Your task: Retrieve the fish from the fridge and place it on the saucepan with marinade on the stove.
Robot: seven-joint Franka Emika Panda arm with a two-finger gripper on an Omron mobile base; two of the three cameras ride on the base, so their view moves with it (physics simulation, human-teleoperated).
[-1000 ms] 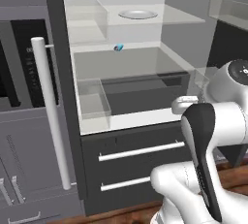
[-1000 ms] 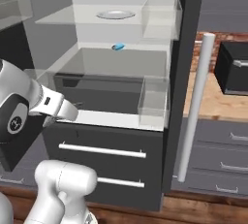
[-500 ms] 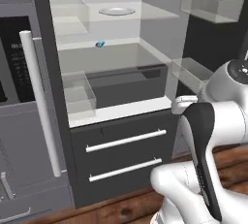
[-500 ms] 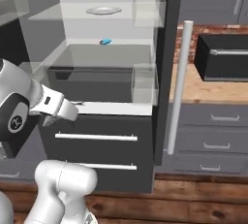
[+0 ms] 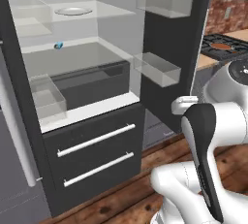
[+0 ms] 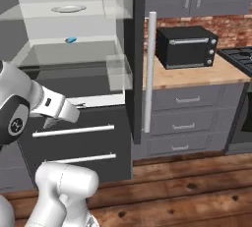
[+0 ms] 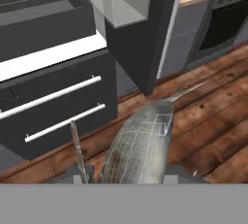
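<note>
The fish (image 7: 140,145), grey and scaled with a thin pointed tail, lies lengthwise in my gripper (image 7: 126,172), which is shut on it above the wooden floor. The fridge (image 5: 92,155) stands open to the left, with its white inside, clear bins and two dark drawers (image 7: 53,97) showing. At the far right stands the stove (image 5: 225,43) with black grates. On it sits the saucepan (image 5: 222,46), showing as a small reddish-brown disc of marinade. The stove's edge (image 6: 241,56) also shows at the right of the right base view, and its dark front (image 7: 220,22) in the hand view.
The open fridge door (image 5: 169,48) with clear bins stands between the fridge and the stove, its silver handle (image 6: 149,71) upright. A black toaster oven (image 6: 187,46) sits on the wooden counter. A white plate (image 5: 72,10) and a tiny blue object (image 5: 58,45) stay on the fridge shelves.
The whole picture has slid left as the base moved rightward from the fridge. The stove has come into view. The grip is unchanged.
</note>
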